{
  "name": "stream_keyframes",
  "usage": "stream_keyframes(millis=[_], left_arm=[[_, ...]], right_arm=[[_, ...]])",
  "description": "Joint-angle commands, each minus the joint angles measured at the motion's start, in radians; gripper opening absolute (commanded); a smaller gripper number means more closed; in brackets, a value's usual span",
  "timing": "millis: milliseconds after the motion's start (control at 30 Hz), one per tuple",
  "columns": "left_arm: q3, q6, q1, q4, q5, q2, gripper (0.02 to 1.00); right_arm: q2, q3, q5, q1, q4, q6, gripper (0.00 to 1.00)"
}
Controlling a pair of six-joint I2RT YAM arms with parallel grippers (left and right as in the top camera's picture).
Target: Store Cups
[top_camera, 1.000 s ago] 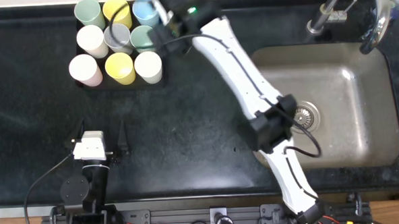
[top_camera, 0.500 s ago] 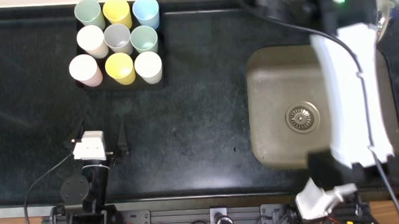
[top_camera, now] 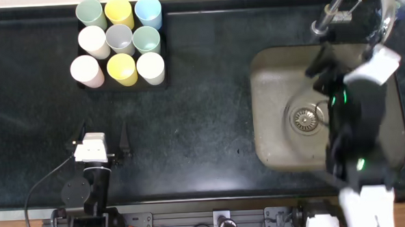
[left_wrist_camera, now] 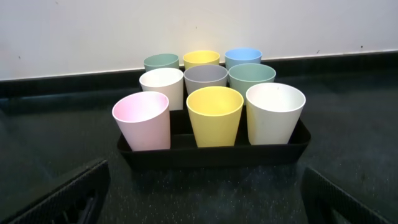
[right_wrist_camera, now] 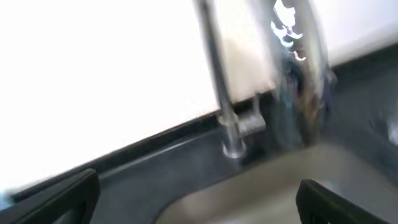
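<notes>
While nine cups (left_wrist_camera: 214,115) are standing in the tray (left_wrist_camera: 211,157), left tool (left_wrist_camera: 202,179) and right tool (right_wrist_camera: 196,186) are gaping empty, latter over sink (top_camera: 275,127).

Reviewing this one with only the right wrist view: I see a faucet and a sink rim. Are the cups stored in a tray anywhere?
Observer: Yes. The top view shows nine cups in a black tray on the counter, well left of the sink.
Reviewer: Any tipped or stacked?
Observer: No. In the left wrist view all stand upright, mouths up, in three rows of three.
Reviewer: Is the left arm holding one?
Observer: No. The left gripper is open and empty, apart from the tray and facing it.
</notes>
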Motion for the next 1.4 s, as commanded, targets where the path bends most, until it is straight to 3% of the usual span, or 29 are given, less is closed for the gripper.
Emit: stream_keyframes(millis=[33,467,567,1167,1400], left_arm=[[0.0,0.019,0.004,-0.007,-0.002,-0.008,1.0],[0.0,0.019,0.004,-0.007,-0.002,-0.008,1.0],[0.0,0.019,0.004,-0.007,-0.002,-0.008,1.0],[0.0,0.019,0.004,-0.007,-0.002,-0.008,1.0],[0.0,0.019,0.004,-0.007,-0.002,-0.008,0.998]], right_arm=[[-0.174,-0.245,-0.144,0.001,0.143,-0.44,0.998],[-0.524,-0.511,-0.211,0.033,0.038,-0.478,0.998],[-0.557,-0.563,-0.206,0.034,0.055,-0.537,0.998],[-0.618,-0.766,-0.204,0.032,0.267,-0.535,0.998],[-0.805,-0.768,-0.207,-0.052,0.198,-0.535,0.993]])
